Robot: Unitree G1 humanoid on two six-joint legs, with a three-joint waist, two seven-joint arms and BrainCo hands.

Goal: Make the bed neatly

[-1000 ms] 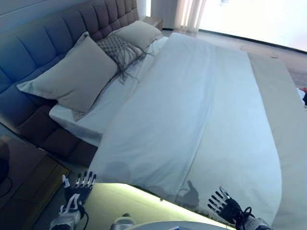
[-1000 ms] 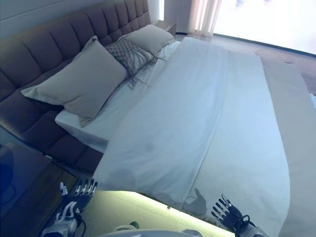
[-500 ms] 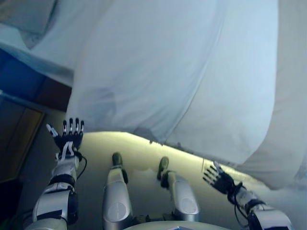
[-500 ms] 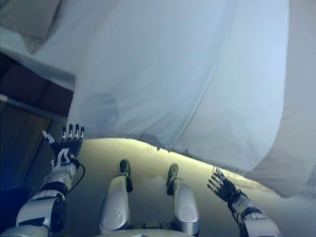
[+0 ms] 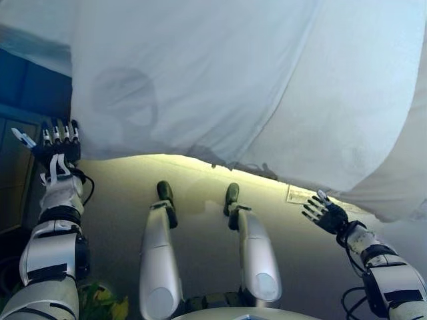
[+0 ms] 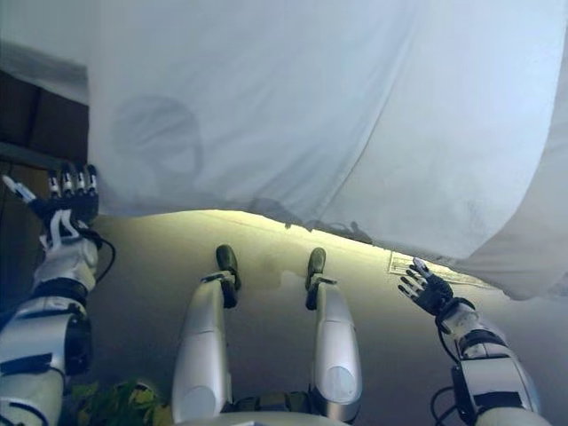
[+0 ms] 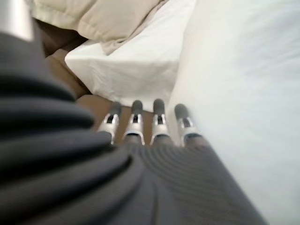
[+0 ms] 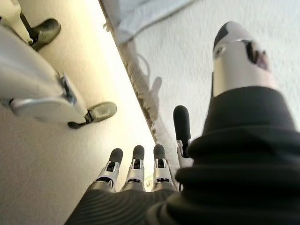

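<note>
A white duvet (image 5: 220, 73) covers the bed and hangs over its near side, its lower edge (image 5: 220, 159) just above the lit floor. My left hand (image 5: 57, 143) is open, fingers straight, beside the duvet's left hanging corner and not holding it. In the left wrist view its fingers (image 7: 157, 117) point at the duvet (image 7: 243, 84), with the white sheet corner (image 7: 136, 65) and a beige pillow (image 7: 98, 16) beyond. My right hand (image 5: 325, 215) is open and empty, low under the duvet's right hanging part. Its fingers (image 8: 136, 164) show spread in the right wrist view.
The dark bed frame (image 5: 30, 83) shows left of the duvet. A lit strip (image 8: 126, 70) runs along the bed's base above the pale floor (image 5: 200, 200). A green and yellow object (image 5: 100, 300) lies on the floor at the lower left.
The camera has tilted further down, so the pillows and headboard left the eye views. My left hand has moved down beside the duvet's left corner. My right hand stays low and open.
</note>
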